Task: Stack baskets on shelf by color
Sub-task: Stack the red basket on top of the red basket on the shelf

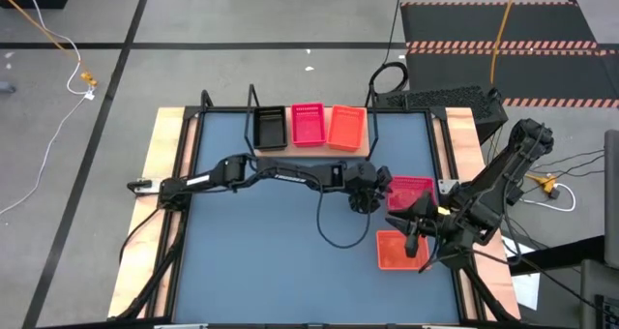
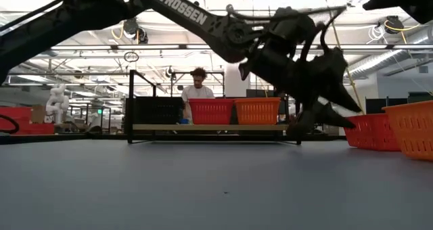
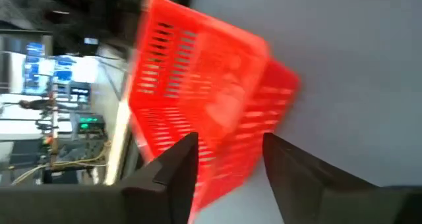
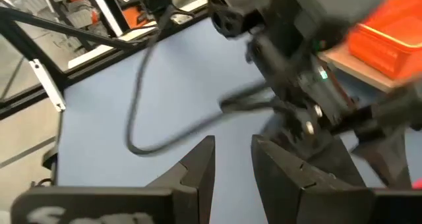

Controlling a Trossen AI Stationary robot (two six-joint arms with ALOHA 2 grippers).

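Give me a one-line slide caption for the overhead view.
Left gripper reaches toward a pink-red basket at the table's right; black, pink-red and orange baskets sit on the shelf.

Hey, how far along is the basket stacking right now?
Done: black, red and orange baskets sit on the shelf. In hand: the left gripper, jaws open, reaches toward the red basket on the table. Left: that one and the orange basket near the right gripper.

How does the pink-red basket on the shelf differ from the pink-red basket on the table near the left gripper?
The pink-red basket on the shelf sits between a black basket and an orange basket. The pink-red basket on the table lies at the right side, with the open left gripper beside it. Both look alike in colour, shape and mesh sides.
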